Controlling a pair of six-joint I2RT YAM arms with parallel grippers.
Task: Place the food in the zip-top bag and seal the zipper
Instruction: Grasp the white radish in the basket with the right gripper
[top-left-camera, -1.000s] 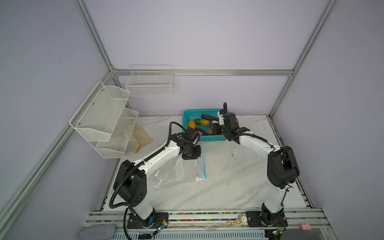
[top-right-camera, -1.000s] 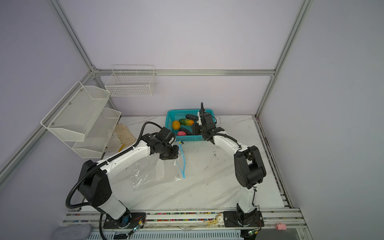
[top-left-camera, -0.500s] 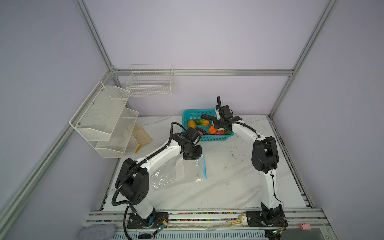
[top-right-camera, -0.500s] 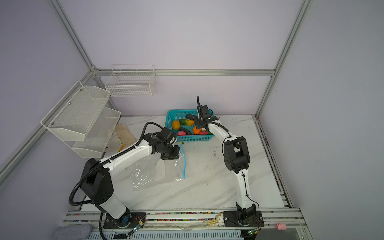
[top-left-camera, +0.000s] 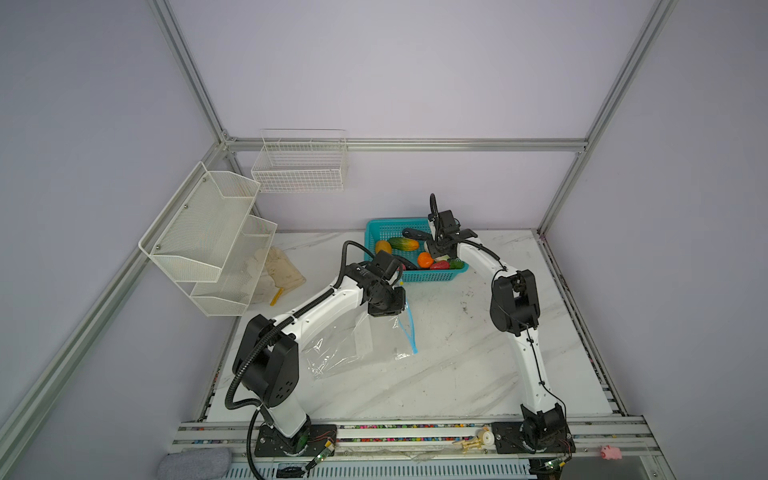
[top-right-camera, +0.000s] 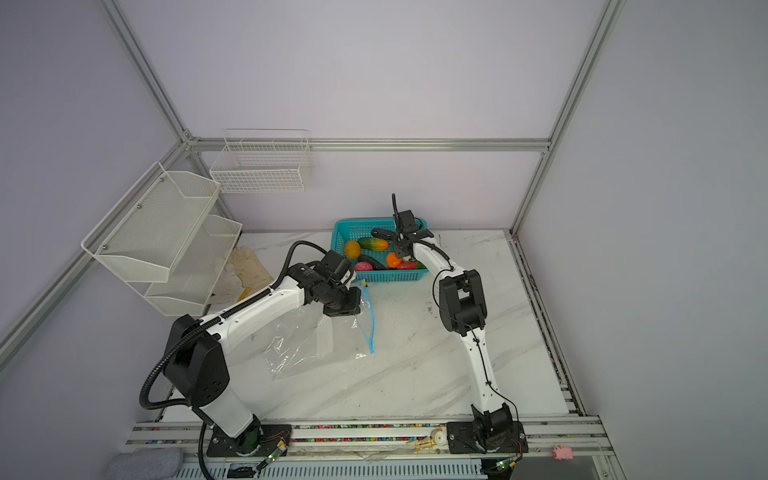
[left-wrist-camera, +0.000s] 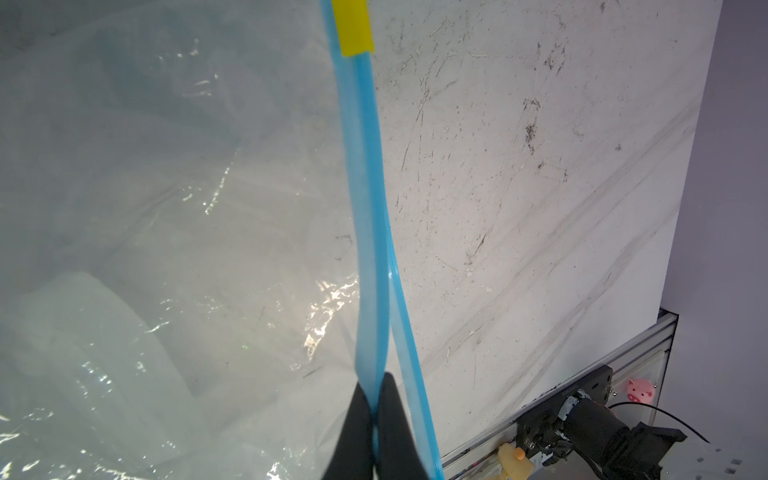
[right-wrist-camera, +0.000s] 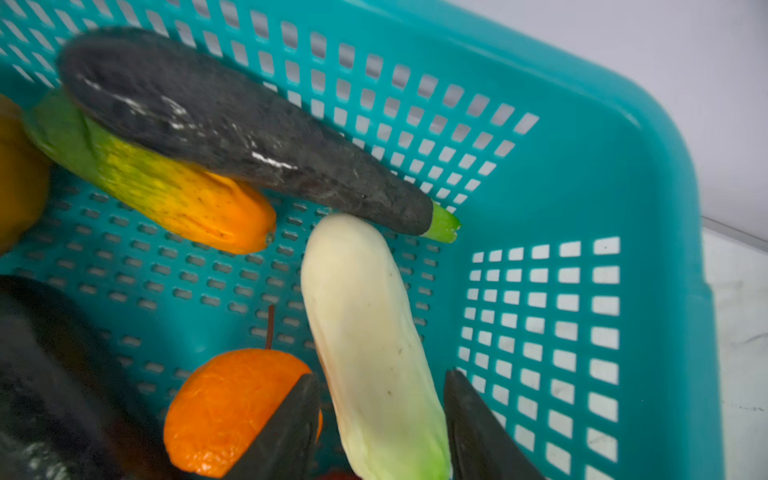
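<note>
**Right wrist view: right gripper (right-wrist-camera: 381, 376) astride the radish (right-wrist-camera: 365, 316), hemmed in by the basket (right-wrist-camera: 623, 166) corner**

Inside the basket the right gripper stands about half open, one finger on each side of the white radish. A thin strip of basket floor shows between the radish and the finger nearer the side wall. The opposite finger sits against the orange (right-wrist-camera: 232, 407), and I cannot tell whether it presses the radish.

Ahead of the fingertips, the radish's far end meets the stem end of an eggplant (right-wrist-camera: 232, 124) lying along the back wall, with the cucumber (right-wrist-camera: 166, 187) just beside it. Room is tight here. The side wall rises just beside one finger and the corner closes in ahead. A second eggplant (right-wrist-camera: 50, 374) crowds the orange's outer side. Some bare floor lies ahead of the orange, between it and the cucumber.

In the left wrist view, the left gripper (left-wrist-camera: 376, 390) is clamped tight on one lip of the zipper (left-wrist-camera: 365, 166), pinching the blue strip. The other lip peels away just beside the fingers and rejoins farther ahead, so the mouth gapes only narrowly. The yellow slider (left-wrist-camera: 353, 25) sits at the strip's far end from the fingers. On one side of the strip the clear bag (left-wrist-camera: 145, 208) sags in crinkles. On the other side the bare table (left-wrist-camera: 540, 208) runs free to its edge. In both top views the bag hangs from this gripper down to the table.
</note>
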